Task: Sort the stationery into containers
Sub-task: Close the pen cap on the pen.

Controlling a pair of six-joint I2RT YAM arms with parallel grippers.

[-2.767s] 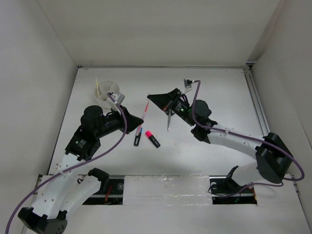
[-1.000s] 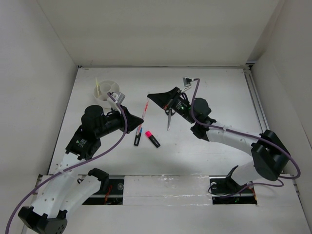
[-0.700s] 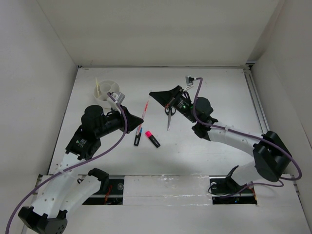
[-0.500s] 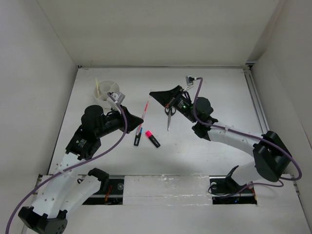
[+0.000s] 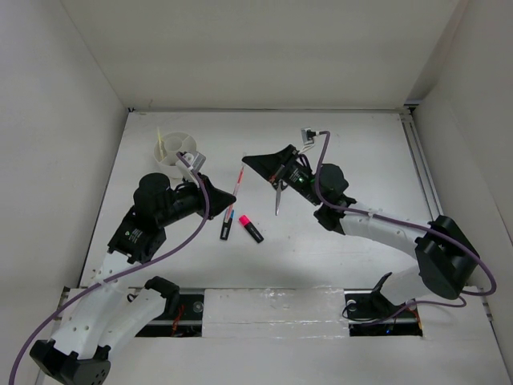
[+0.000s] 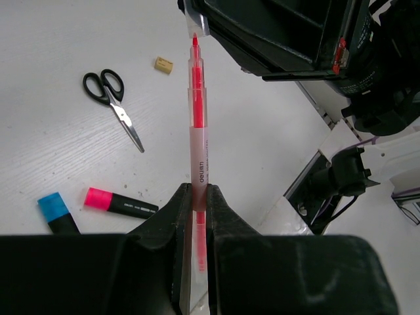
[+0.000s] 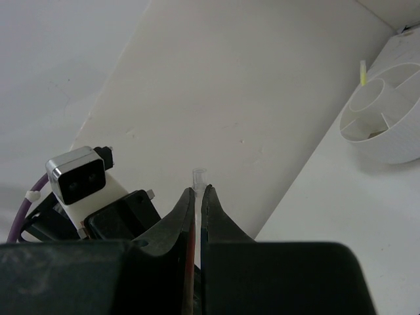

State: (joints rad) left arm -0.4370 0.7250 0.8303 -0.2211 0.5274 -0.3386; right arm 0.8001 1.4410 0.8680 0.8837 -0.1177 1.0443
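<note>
My left gripper [image 5: 218, 200] [image 6: 200, 187] is shut on the thin pink pen [image 5: 236, 188] [image 6: 197, 131] and holds it above the table, tip pointing away. My right gripper [image 5: 244, 160] [image 7: 198, 189] sits at the pen's tip, shut on a small clear cap [image 7: 198, 176]. I cannot tell whether the cap is still on the pen. The white divided bowl [image 5: 158, 157] [image 7: 394, 149] stands at the far left with the yellow pen [image 5: 161, 143] [image 7: 362, 69] in it. The scissors [image 5: 277, 195] [image 6: 111, 98], blue-capped highlighter [image 5: 227, 227] [image 6: 56, 213], pink-capped highlighter [image 5: 250, 228] [image 6: 118, 202] and tan block [image 6: 164, 63] lie on the table.
White walls enclose the table on the left, back and right. A metal rail [image 5: 421, 172] runs along the right edge. The two grippers face each other tip to tip over the table's middle, above the loose stationery.
My right gripper drew back a little to the right from the pen tip, then came back to it. The left gripper and pen have stayed still.
</note>
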